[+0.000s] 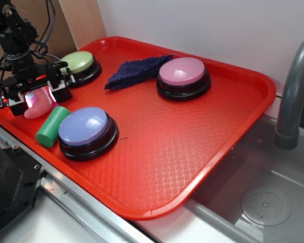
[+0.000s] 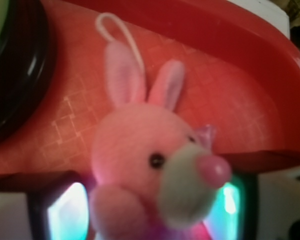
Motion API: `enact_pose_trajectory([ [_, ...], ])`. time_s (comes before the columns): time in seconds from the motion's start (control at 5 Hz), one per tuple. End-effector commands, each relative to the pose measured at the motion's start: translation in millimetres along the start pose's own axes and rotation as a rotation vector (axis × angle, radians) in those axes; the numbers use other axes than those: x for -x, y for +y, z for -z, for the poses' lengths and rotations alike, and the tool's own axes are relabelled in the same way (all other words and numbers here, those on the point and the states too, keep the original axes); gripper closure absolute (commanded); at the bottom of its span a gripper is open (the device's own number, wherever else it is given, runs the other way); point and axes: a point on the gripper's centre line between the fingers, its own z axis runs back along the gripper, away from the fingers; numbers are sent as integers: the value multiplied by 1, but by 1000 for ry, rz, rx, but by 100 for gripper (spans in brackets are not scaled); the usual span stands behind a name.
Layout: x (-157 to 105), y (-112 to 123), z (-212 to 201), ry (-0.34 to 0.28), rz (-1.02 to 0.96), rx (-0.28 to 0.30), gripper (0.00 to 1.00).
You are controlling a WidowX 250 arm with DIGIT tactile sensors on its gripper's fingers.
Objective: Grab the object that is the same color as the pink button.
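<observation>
Exterior view: black gripper (image 1: 34, 96) lowered over the near-left corner of a red tray (image 1: 192, 147), fingers straddling a small pink plush toy (image 1: 39, 107) that rests on the tray floor directly beneath. Whether the pads actually press the toy, impossible to tell from here. Touching the toy's right side, a green cylinder (image 1: 52, 126) lying on its side. Further right of the gripper, a lilac-blue-topped button (image 1: 86, 130). Just behind the gripper, a green-topped button (image 1: 79, 65). Well away to the right, a dark blue cloth (image 1: 137, 70), then the pink button (image 1: 183, 76).

Wrist view: plush bunny face (image 2: 150, 160) filling the frame, two ears and a white loop pointing away, set between two glowing finger pads (image 2: 65, 215), close on either side; contact unclear.
</observation>
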Motion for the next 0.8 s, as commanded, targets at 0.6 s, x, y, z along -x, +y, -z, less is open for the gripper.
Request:
enact_pose_trajectory([
  [0.6, 31, -81, -131, 100, 751, 197, 100],
])
